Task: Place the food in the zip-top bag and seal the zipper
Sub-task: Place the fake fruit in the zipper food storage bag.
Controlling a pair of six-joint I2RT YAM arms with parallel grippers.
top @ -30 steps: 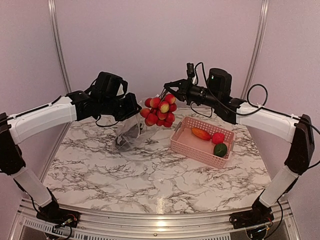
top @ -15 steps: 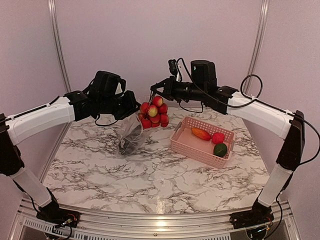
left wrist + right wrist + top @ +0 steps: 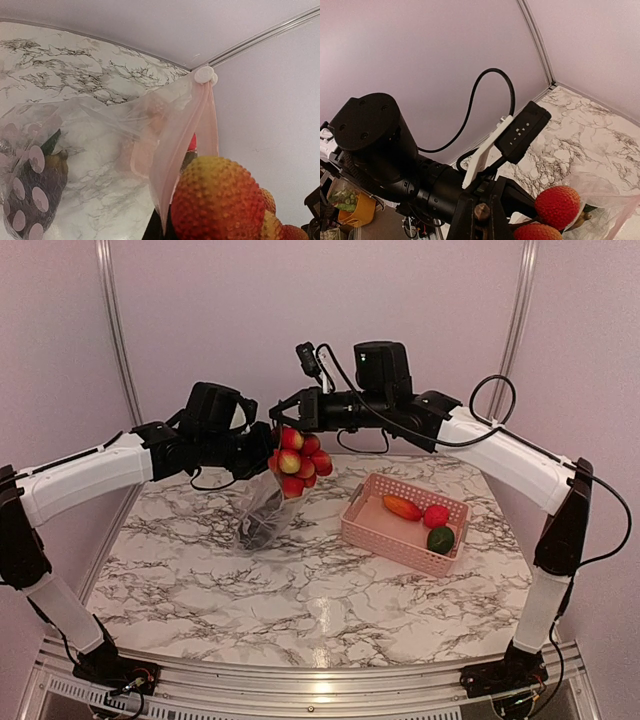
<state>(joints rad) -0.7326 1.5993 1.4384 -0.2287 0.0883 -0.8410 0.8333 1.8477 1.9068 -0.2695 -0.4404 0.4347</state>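
Observation:
My left gripper [image 3: 266,443] is shut on the mouth edge of the zip-top bag [image 3: 262,512], which hangs clear and crinkly down to the table. A dark aubergine [image 3: 35,186] lies inside it. The zipper [image 3: 176,145] shows as a pinkish strip with a white end piece. My right gripper [image 3: 282,419] is shut on the stem of a red-pink berry cluster [image 3: 298,462] that hangs at the bag's mouth, touching the left gripper. In the right wrist view the jaws [image 3: 483,216] pinch the brown stem, with the berries [image 3: 557,206] just below.
A pink slotted basket [image 3: 372,530] stands right of the bag, holding an orange-red mango shape [image 3: 401,507], a red piece [image 3: 436,516] and a round green piece [image 3: 440,539]. The back wall is close behind both grippers.
My right arm has swung left with the berry cluster, from beside the basket to the bag's mouth. The left gripper and the bag have barely moved.

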